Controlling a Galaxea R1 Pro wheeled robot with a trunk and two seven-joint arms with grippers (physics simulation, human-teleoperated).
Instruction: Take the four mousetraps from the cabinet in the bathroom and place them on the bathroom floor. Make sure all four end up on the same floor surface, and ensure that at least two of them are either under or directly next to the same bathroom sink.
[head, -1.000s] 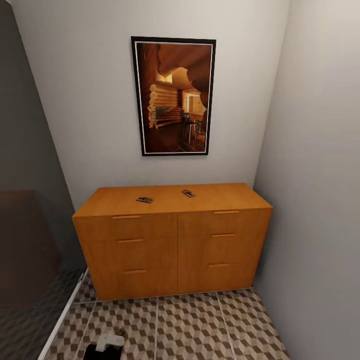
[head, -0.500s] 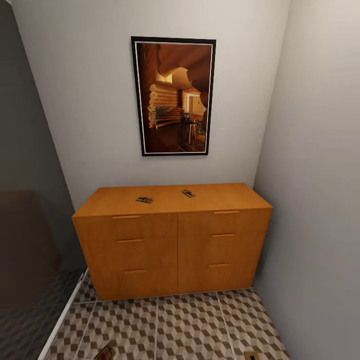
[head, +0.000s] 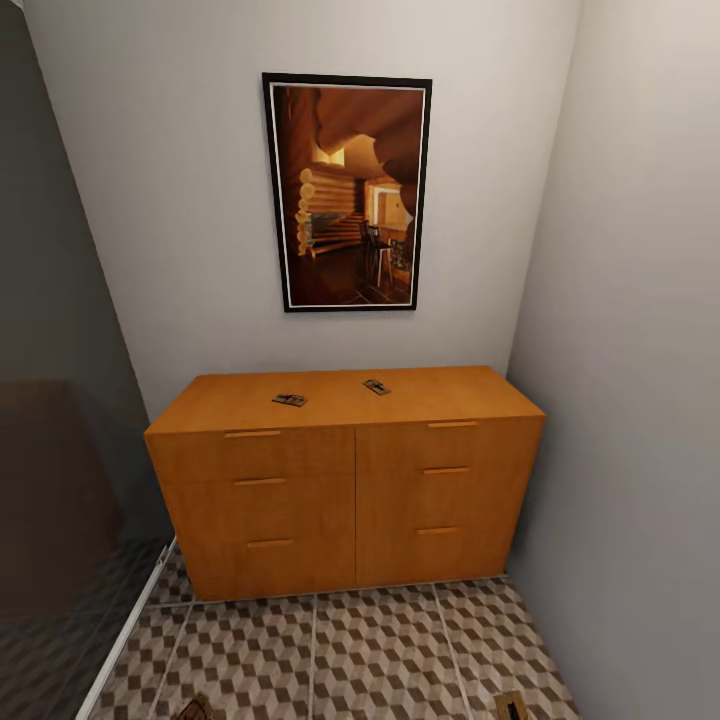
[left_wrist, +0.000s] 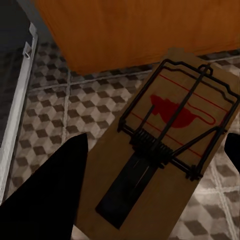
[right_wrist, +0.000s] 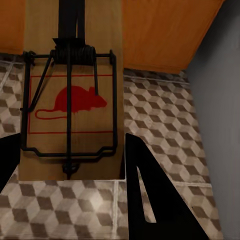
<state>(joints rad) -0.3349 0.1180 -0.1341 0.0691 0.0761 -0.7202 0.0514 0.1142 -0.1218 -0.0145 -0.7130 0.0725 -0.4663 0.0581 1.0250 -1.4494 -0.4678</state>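
Observation:
Two mousetraps (head: 290, 400) (head: 377, 387) lie on top of the orange-brown cabinet (head: 345, 490). In the left wrist view a third mousetrap (left_wrist: 165, 145) with a red mouse print sits between the dark fingers (left_wrist: 50, 200) of my left gripper (left_wrist: 157, 145), above the cube-patterned bathroom floor (left_wrist: 55, 110). My right gripper (right_wrist: 70, 142) is shut on another mousetrap (right_wrist: 70, 105) over the same tiles. Both held traps peek in at the bottom edge of the head view, one at the left (head: 195, 710) and one at the right (head: 512, 706). The sink is out of view.
A framed picture (head: 347, 192) hangs on the wall above the cabinet. A grey wall (head: 640, 400) closes the right side, and a dark glass panel with a white sill (head: 120, 640) runs along the left. Tiled floor (head: 370, 650) lies open in front of the cabinet.
My left gripper's white body has sunk below the head view's bottom edge with its trap. The right-hand trap has come into sight at the bottom right. The camera has not moved.

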